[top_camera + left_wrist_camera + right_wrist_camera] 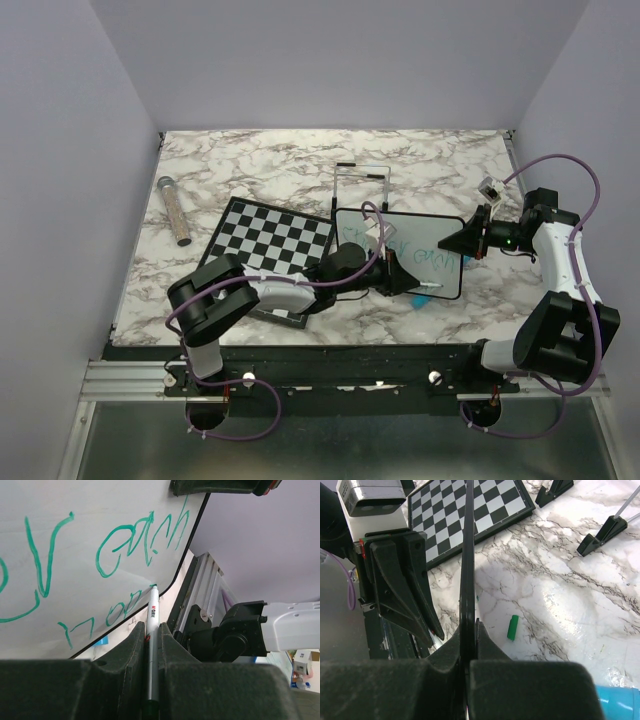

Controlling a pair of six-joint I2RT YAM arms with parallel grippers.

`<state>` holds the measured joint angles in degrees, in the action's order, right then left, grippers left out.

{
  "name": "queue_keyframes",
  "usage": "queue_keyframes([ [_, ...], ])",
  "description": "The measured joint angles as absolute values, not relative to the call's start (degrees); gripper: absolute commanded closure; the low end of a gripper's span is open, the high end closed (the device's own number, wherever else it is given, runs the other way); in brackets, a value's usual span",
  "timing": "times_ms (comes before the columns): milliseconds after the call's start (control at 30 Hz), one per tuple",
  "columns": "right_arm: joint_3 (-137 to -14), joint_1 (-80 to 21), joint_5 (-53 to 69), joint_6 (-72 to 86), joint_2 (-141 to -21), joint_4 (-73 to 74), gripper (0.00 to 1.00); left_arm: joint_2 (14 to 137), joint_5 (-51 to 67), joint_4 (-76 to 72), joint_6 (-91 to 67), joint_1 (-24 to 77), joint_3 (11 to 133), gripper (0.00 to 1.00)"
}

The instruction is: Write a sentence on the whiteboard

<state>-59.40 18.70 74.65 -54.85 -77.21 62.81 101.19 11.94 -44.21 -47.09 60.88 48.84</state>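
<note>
The whiteboard (440, 232) is held off the table, and my right gripper (471, 240) is shut on its right edge. In the right wrist view its black frame (468, 555) runs edge-on between the closed jaws of that gripper (469, 628). My left gripper (152, 629) is shut on a silver marker (153, 611). The marker's green tip touches the board near its lower edge, at the end of the second line. The sentence (127, 542) is teal-green handwriting in two lines; the lower line (112, 615) is smaller. From above, my left gripper (400, 272) lies over the board's lower part.
A black-and-white chessboard (268, 238) lies left of the whiteboard, partly under my left arm. A speckled tube (175, 210) rests at the far left. A wire stand (360, 180) is behind the board. A green marker cap (512, 627) and a blue item (426, 296) lie on the marble table.
</note>
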Motion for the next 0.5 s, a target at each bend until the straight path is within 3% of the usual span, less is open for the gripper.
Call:
queue_keyframes([
  [500, -59.4, 18.7, 74.7, -55.1, -77.2, 62.8, 1.00, 101.7, 12.1, -44.4, -47.1, 61.0, 49.5, 1.00],
])
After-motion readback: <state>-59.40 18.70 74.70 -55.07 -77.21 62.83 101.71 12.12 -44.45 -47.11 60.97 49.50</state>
